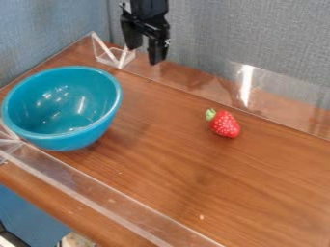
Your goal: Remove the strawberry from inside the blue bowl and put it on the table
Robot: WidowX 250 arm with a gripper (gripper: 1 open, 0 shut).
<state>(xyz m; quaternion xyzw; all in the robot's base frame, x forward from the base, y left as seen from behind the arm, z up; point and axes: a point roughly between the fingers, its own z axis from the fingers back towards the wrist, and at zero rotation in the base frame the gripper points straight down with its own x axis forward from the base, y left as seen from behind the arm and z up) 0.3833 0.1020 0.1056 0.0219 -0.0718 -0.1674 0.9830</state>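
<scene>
My fingers [146,56]: spread, holding 0 items. Strawberry [223,123] already on surface [194,178], below and right of them in view, outside bowl [65,108].

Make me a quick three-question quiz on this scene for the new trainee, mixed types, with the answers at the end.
1. True or false: the strawberry lies inside the blue bowl.
2. Multiple choice: where is the gripper? A) down in the bowl; B) off by the far side of the table; C) closed around the strawberry.
3. Fill in the blank: the strawberry's leafy cap is ____ in color.

Key: 1. False; it rests on the table. 2. B. 3. Green.
</scene>
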